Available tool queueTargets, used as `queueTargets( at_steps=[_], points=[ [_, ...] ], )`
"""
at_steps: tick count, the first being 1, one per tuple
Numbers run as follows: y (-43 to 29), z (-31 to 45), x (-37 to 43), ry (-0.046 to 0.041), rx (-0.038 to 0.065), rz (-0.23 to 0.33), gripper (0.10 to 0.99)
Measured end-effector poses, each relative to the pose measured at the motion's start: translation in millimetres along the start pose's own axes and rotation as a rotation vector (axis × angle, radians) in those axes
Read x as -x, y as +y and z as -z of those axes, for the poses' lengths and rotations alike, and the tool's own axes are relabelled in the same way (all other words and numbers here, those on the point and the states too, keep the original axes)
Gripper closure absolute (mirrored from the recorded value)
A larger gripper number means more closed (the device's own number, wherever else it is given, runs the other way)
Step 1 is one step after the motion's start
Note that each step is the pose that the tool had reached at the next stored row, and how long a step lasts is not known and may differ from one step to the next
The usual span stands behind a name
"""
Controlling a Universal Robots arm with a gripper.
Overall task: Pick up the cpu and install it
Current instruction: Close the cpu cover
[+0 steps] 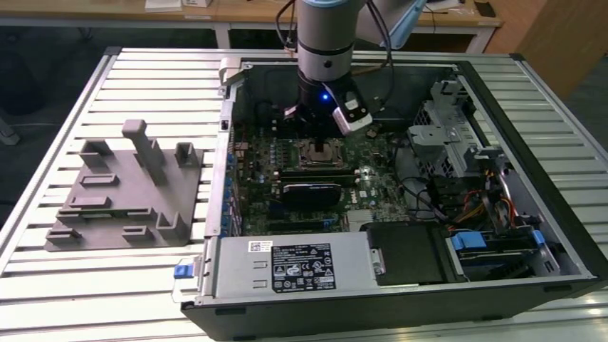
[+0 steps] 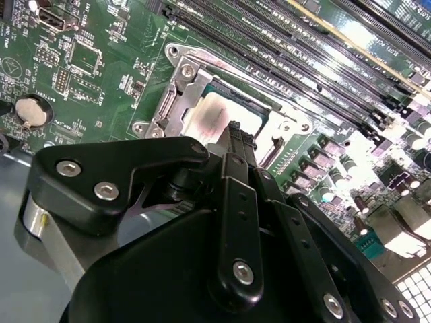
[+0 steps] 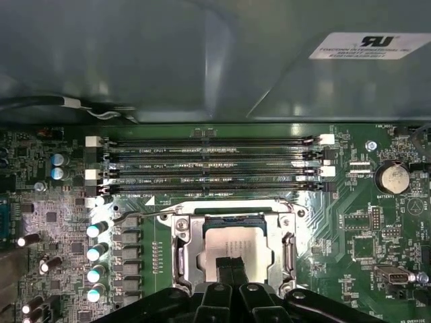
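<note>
The arm [image 1: 323, 43] reaches down from the upper middle of the exterior view into an open computer case [image 1: 560, 235] lying on its side on a slatted metal counter [image 1: 57, 285]. Its end hangs over the metal socket [image 1: 321, 153] in the upper middle of the green circuit board [image 1: 371, 178].

In both wrist views the cpu [image 3: 229, 242] [image 2: 215, 111] lies flat inside the socket's silver frame [image 3: 185, 249], pale metal top facing up. The frame's rails run along its sides. The two black fingers [image 3: 225, 269] [image 2: 236, 145] are pressed together with barely a seam between them and nothing held in the seam. Their tips point straight down at the cpu's top, covering part of it near one edge. The rest of the pale square shows beyond them. I cannot tell whether the tips touch the metal or stop just above it.

Just beyond the socket in the first wrist view are four long memory slots [image 3: 209, 168] lying side by side. A round coin battery [image 3: 392, 178] sits farther off on the board, and a row of small silver-capped cylinders [image 3: 96, 252] stands beside the frame.

Outside the case, toward the exterior view's left, a large grey plastic fixture [image 1: 124, 192] with raised blocks rests on the counter, well apart from the arm. A grey power supply box [image 1: 285, 263] fills the case's near edge, in the lower middle of that view.
</note>
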State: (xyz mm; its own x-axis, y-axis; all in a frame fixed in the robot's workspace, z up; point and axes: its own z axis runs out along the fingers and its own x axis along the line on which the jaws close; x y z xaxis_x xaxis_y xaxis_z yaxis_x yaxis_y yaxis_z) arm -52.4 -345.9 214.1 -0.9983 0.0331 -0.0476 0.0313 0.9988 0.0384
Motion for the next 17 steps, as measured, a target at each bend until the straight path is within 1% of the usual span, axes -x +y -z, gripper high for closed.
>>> queueTargets(
  at_steps=[10,17],
  points=[
    [-0.1,-1.3,-1.2,0.0,0.0,0.0,0.98],
    [-0.4,-1.1,-11.6,-0.0001,0.0,0.0,0.98]
  ],
)
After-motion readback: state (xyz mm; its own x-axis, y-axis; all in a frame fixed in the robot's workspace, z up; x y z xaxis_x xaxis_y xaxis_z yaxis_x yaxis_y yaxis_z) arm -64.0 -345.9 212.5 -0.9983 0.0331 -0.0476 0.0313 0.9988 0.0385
